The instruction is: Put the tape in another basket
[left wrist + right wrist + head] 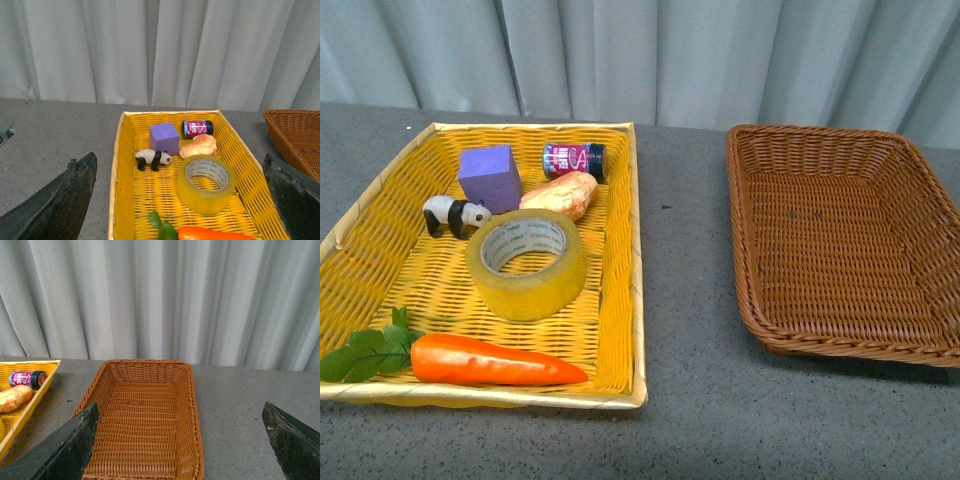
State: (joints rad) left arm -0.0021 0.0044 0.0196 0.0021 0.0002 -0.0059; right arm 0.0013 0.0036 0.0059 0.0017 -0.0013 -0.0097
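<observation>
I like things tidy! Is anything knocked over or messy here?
Nothing is spilled or broken. Only the small bottle lies on its side, at the back of the yellow basket beside the bread roll.

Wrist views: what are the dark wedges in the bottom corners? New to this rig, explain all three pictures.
Those wedges are gripper fingers. The robot has two arms, each with a wrist camera looking out between open fingers: the left gripper faces the yellow basket, the right gripper the brown basket. The front view comes from the robot's body; no arm shows there. On the table, the yellow basket holds the tape, carrot, panda, purple block, bread and jar. The brown basket is empty. Nothing is held.
</observation>
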